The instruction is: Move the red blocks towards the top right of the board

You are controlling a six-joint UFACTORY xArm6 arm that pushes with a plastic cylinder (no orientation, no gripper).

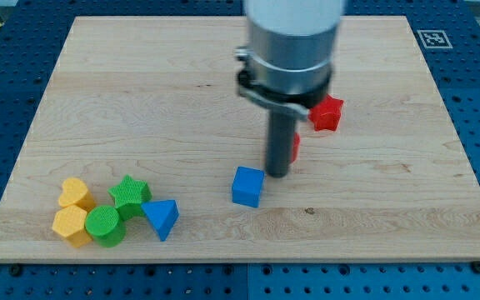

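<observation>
**Red blocks waiting by my tip, up-right push pending**

Since these blocks are looking small, rigid and light, I am judging that they will be sliding readily over the smooth wooden desk [140, 92] and turning aside if nudged off-centre; there is no grasping here, as the arm is carrying no hand at all, only a rod, so contact should be going onto the face pointing toward the view's bottom-left. My tip [277, 173] is resting on the desk with the red block [295, 147], mostly hidden by the rod and of unclear shape, sitting just beside it on the view's right. The red star-shaped block [327, 112] is lying further up and right of my tip, a bright matte red with ribbed sides. The blue cube [247, 186] is sitting just below-left of my tip, a thing to be avoiding. Well off to the view's lower left, a cluster of yellow, green and blue blocks is lying untouched.
</observation>
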